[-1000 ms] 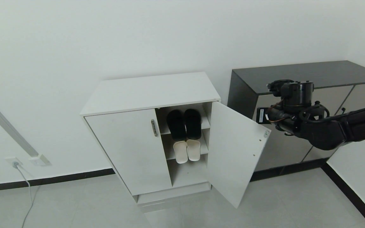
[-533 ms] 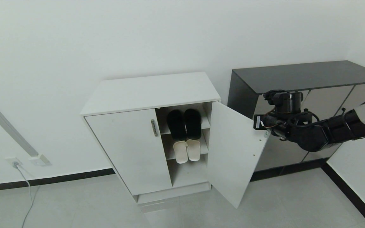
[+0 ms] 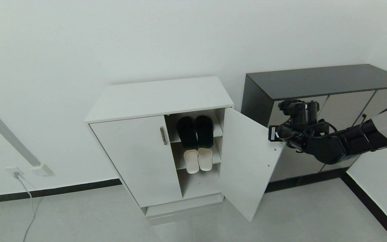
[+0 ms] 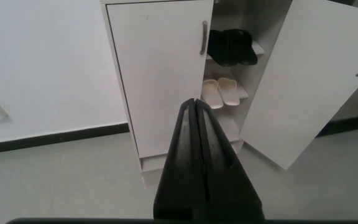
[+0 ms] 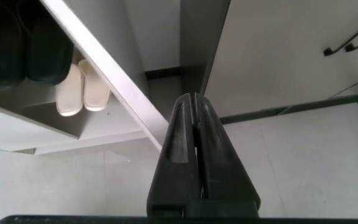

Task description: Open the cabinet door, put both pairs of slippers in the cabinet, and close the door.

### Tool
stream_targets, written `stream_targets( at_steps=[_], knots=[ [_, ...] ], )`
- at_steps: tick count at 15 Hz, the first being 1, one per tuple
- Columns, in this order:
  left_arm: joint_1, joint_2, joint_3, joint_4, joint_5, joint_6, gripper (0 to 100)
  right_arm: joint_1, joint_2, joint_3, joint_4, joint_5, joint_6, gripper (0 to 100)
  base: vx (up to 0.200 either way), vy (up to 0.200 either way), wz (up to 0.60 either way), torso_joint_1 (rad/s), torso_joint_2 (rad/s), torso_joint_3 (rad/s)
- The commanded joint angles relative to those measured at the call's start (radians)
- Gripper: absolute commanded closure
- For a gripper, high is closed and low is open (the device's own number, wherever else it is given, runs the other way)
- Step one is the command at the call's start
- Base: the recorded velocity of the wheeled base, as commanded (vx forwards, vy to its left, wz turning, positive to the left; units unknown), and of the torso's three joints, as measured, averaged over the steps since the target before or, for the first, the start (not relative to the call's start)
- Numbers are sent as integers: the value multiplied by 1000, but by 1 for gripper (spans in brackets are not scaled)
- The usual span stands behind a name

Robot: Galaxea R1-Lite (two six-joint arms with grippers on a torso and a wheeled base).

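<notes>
The white cabinet (image 3: 160,97) has its left door closed and its right door (image 3: 247,158) swung wide open. Inside, a black pair of slippers (image 3: 195,132) sits on the upper shelf and a white pair (image 3: 198,160) on the shelf below. My right gripper (image 3: 271,133) is shut and empty, its tip against the open door's outer top edge. In the right wrist view, that gripper (image 5: 195,96) lies beside the door's edge (image 5: 104,68). My left gripper (image 4: 194,102) is shut and empty, held low and well back from the closed door (image 4: 160,74).
A dark sideboard (image 3: 314,80) with plain grey fronts stands right behind the open door and my right arm. A wall socket with a cable (image 3: 15,174) is at the far left. Grey floor (image 3: 79,218) lies open before the cabinet.
My right arm has dropped and moved left, bringing its gripper to the open door's outer edge. The door and slippers have stayed put.
</notes>
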Motion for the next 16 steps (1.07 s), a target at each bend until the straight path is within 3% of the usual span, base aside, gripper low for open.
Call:
stream_targets(
  at_steps=[1, 4, 8, 16],
  knots=[
    [1, 1, 1, 0, 0, -1, 100, 34, -42, 44, -6, 1, 1, 100, 0, 0, 0, 0, 0, 0],
    [1, 1, 1, 0, 0, -1, 100, 168, -134, 185, -93, -7, 6, 100, 0, 0, 0, 0, 0, 0],
    [1, 1, -1, 0, 0, -1, 100, 269, -177, 273, -99, -2, 11, 100, 0, 0, 0, 0, 0, 0],
    [1, 1, 1, 0, 0, -1, 100, 321, -211, 354, -158, 12, -28, 100, 0, 0, 0, 0, 0, 0]
  ],
)
